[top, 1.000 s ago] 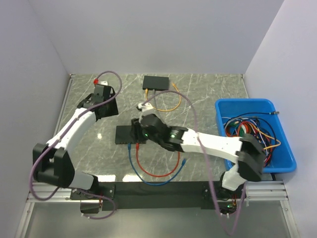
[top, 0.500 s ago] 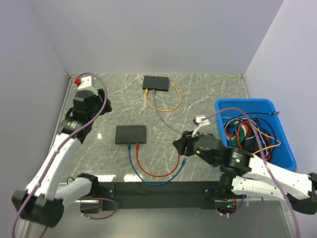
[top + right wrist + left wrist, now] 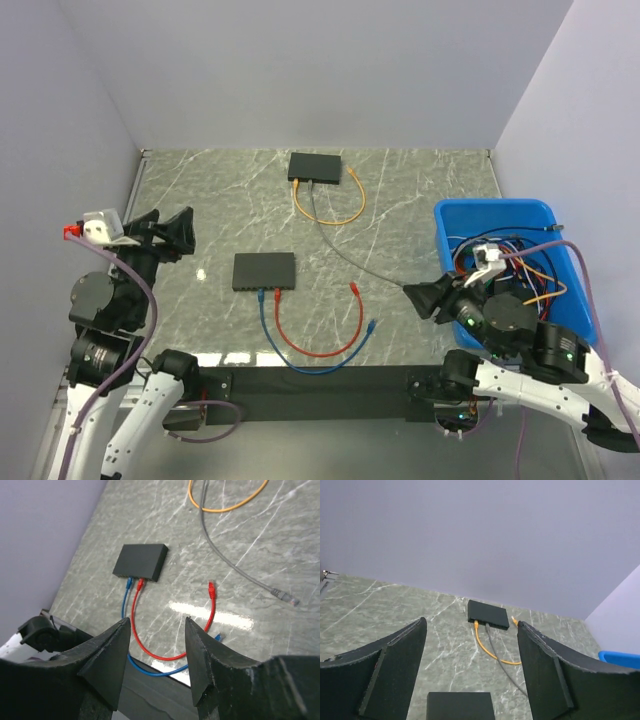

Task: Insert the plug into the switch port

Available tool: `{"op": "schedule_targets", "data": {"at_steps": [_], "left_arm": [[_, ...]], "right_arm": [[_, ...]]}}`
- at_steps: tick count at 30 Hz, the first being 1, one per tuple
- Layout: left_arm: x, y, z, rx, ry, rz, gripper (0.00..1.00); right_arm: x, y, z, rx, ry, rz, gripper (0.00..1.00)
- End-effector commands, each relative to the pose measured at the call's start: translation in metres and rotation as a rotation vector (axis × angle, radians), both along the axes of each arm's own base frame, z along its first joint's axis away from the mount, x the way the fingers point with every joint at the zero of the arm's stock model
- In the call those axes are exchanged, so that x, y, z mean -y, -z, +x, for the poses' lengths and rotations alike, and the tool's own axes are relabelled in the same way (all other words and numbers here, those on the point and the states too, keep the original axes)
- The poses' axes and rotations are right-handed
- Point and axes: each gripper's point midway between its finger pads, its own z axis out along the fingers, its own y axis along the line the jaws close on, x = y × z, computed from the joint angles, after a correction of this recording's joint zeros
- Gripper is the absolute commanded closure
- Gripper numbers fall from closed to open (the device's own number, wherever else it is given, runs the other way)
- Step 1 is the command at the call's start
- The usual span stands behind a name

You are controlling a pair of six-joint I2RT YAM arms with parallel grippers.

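The near black switch (image 3: 264, 271) (image 3: 140, 561) lies mid-table with a blue and a red cable plugged into its front. The red cable's free plug (image 3: 354, 288) (image 3: 211, 589) and the blue free plug (image 3: 372, 325) (image 3: 218, 637) lie loose on the marble. A grey plug (image 3: 285, 596) ends the grey cable running from the far switch (image 3: 315, 166) (image 3: 488, 614). My left gripper (image 3: 168, 226) (image 3: 472, 670) hangs open and empty at the left edge. My right gripper (image 3: 425, 298) (image 3: 156, 660) is open and empty, raised beside the bin.
A blue bin (image 3: 510, 265) (image 3: 620, 657) full of coiled cables stands at the right. An orange cable (image 3: 330, 210) (image 3: 487, 647) loops from the far switch. A black strip (image 3: 320, 380) runs along the table's front edge. Walls close the left, back and right.
Both arms have pulled back from the middle of the table toward their bases. The left gripper's jaws have spread wider. The cables and switches lie as before.
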Motion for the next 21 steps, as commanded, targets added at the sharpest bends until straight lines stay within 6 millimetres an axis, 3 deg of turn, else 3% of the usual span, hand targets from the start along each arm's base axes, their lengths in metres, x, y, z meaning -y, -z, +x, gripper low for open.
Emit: {"op": "schedule_targets", "data": {"at_steps": [1,6,10,13,17,21], "left_arm": [[0.006,0.003,-0.008,-0.019,0.042,0.049,0.21],[-0.009,0.020,-0.018,-0.008,-0.020,0.022,0.20],[0.001,0.028,-0.017,-0.014,0.028,0.030,0.18],[-0.007,0.034,-0.016,-0.052,-0.013,0.030,0.20],[-0.013,0.034,-0.020,-0.029,-0.040,0.009,0.16],[-0.010,0.034,-0.023,-0.026,-0.020,0.009,0.14]], "right_arm": [[0.021,-0.021,-0.002,0.018,0.047,0.045,0.45],[0.039,-0.032,-0.003,0.033,0.083,0.018,0.45],[0.063,-0.045,0.001,0.049,0.164,-0.013,0.44],[0.058,-0.037,0.002,0.063,0.150,0.003,0.42],[0.040,-0.030,-0.004,0.089,0.057,0.028,0.40],[0.051,-0.025,0.002,0.076,0.125,0.003,0.38]]}}
